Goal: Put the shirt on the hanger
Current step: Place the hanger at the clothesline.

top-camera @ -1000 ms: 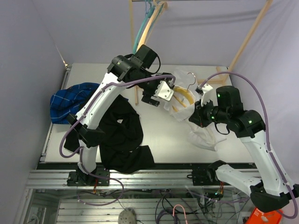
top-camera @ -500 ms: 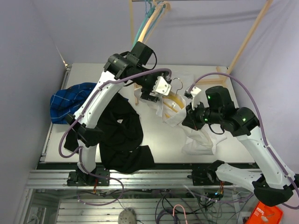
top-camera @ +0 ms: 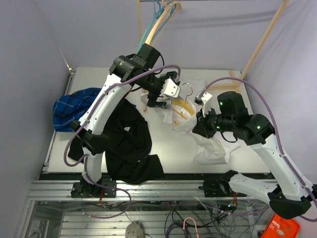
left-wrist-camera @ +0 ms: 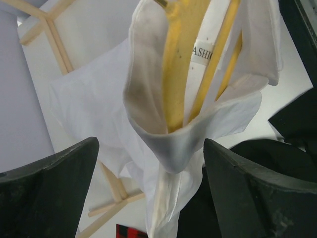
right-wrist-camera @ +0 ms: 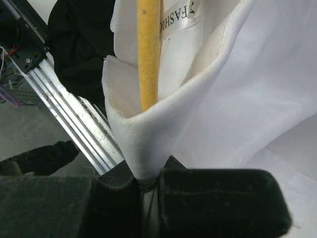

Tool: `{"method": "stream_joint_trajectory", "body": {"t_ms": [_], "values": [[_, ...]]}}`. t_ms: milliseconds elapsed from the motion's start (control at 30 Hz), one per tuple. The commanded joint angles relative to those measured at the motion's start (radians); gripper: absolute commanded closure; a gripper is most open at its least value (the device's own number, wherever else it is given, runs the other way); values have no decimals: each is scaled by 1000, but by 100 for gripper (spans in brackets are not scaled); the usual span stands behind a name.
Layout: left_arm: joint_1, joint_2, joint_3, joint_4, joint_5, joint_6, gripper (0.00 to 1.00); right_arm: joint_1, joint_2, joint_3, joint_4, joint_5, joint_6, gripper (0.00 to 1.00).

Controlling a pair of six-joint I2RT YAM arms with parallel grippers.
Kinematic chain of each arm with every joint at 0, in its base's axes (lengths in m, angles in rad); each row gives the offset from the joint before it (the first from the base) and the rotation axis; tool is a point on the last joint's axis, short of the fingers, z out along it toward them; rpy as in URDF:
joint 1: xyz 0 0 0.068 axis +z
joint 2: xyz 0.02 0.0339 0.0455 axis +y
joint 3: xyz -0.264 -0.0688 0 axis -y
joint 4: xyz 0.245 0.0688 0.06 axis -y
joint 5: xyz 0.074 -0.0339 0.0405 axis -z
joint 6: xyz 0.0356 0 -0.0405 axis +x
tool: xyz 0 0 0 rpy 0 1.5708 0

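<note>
Both arms have barely moved, with the shirt [top-camera: 210, 148] still over the bench [top-camera: 173, 153]; it now hangs right of centre. Its collar already wraps the hanger [top-camera: 182, 108], though the shoulders look undressed. The right end effector [right-wrist-camera: 143, 181] is clamped on the collar fold, while the left end effector [left-wrist-camera: 150, 144] is spread wide, straddling the collar without gripping.

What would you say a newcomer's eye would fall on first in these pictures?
A white shirt is held up over the table between the two arms, a yellow hanger tucked inside its collar. The right fingers pinch a fold of it, while the left fingers stand wide open on either side. A black garment sprawls at the near left.
</note>
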Motion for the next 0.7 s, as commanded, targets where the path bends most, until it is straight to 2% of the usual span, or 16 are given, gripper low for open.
{"method": "stream_joint_trajectory", "body": {"t_ms": [0, 33, 67, 200, 233, 300, 500, 667], "values": [[3, 33, 69, -78, 26, -11, 2, 9, 0, 33, 47, -29, -27, 100], [4, 21, 49, -71, 26, -3, 2, 10, 2, 34, 49, -29, -27, 100], [4, 7, 23, -65, 27, 11, 7, 11, 4, 35, 51, -29, -29, 100], [-9, -17, -19, -67, 22, 26, 58, 12, 2, 35, 76, -37, -38, 100], [-15, -14, -13, -80, 17, 31, 76, 10, -1, 35, 86, -37, -40, 100], [-21, -17, -14, -82, 14, 14, 91, 12, -2, 37, 101, -26, -46, 100], [-20, -74, -85, -83, 79, 42, 93, 12, 0, 40, 163, 2, -70, 100], [16, -67, -36, -84, 94, 50, 93, 12, -28, 40, 212, -17, -83, 100]]}}
